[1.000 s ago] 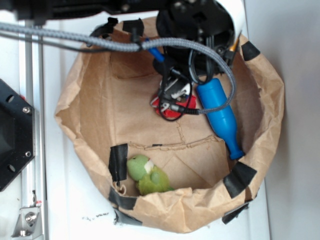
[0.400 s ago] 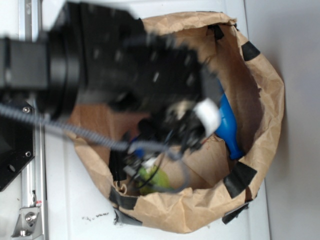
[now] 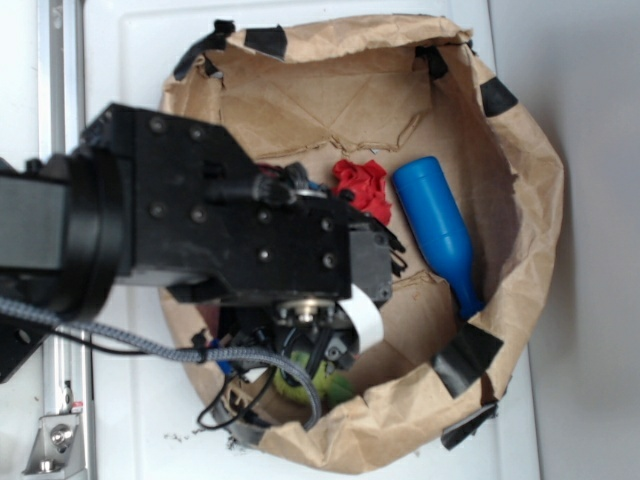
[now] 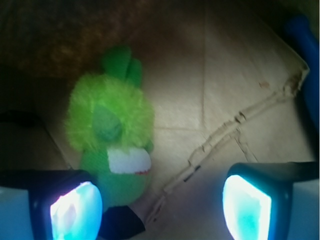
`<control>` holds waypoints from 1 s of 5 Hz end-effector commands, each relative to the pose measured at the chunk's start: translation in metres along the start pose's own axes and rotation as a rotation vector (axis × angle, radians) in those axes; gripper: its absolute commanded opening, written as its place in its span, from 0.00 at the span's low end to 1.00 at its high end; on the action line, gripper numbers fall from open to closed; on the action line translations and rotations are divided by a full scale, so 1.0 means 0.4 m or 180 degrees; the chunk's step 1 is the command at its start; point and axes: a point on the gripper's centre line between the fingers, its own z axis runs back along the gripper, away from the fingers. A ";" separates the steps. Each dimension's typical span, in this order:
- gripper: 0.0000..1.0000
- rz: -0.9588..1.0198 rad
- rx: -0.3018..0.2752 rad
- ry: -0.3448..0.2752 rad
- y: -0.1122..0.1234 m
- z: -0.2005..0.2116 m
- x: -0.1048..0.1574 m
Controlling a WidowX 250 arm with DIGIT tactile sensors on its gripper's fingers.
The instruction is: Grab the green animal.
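Paper bag [image 3: 520, 200], brown and taped with black patches along its rolled rim, is lying open on a white surface [image 3: 130, 40] and serving as the landmark for everything here. Inside the bag, the green animal [image 4: 112, 145] is lying on the creased paper floor close to the bag's near wall, at the lower edge of the exterior view, where only a sliver of lime green [image 3: 325, 385] is peeking out from under the arm. A red wrinkly wad [image 3: 362, 187] is sitting near the middle of the bag, and a blue bottle [image 3: 438, 230] is lying on its side just beside the wad, toward the bag's right wall.

The black arm is reaching in over the bag's left rim, covering much of the left half. The gripper [image 4: 160, 202] is hanging above the bag floor with its fingers spread wide apart, holding nothing. In the wrist view, the left finger [image 4: 75, 207] is overlapping the toy's lower end, while the right finger is standing well clear over bare paper.
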 end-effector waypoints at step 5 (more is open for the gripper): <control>1.00 -0.0102 -0.0314 -0.0358 -0.041 -0.044 0.023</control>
